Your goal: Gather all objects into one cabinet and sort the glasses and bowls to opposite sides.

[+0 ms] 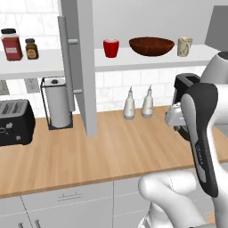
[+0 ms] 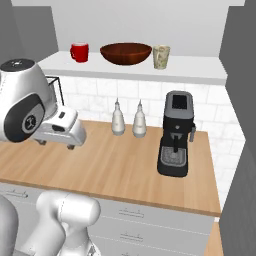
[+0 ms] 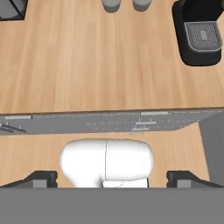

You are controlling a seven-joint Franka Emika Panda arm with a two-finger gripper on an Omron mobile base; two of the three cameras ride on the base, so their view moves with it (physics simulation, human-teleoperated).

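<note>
On the pale shelf point(image 1: 133, 59) of the open grey cabinet stand a red cup point(image 1: 111, 48), a wide dark brown bowl point(image 1: 151, 46) and a beige mug point(image 1: 185, 46), in that order from left to right. The same row shows in the right base view: red cup point(image 2: 79, 52), bowl point(image 2: 125, 53), beige mug point(image 2: 161, 56). The coral-orange mug is out of view. My gripper point(image 2: 55, 144) hangs in front of the wooden counter, well below the shelf, and points down. In the hand view its fingertips point(image 3: 41, 179) stand wide apart; the gripper point(image 3: 112, 178) is open with nothing between them.
The cabinet's left door point(image 1: 78, 67) swings out over the counter point(image 1: 111, 151). Two white bottles point(image 1: 138, 104) stand at the wall beside a black coffee machine point(image 2: 176, 134). A paper towel holder point(image 1: 57, 103), toaster point(image 1: 15, 122) and spice jars point(image 1: 18, 45) are at the left.
</note>
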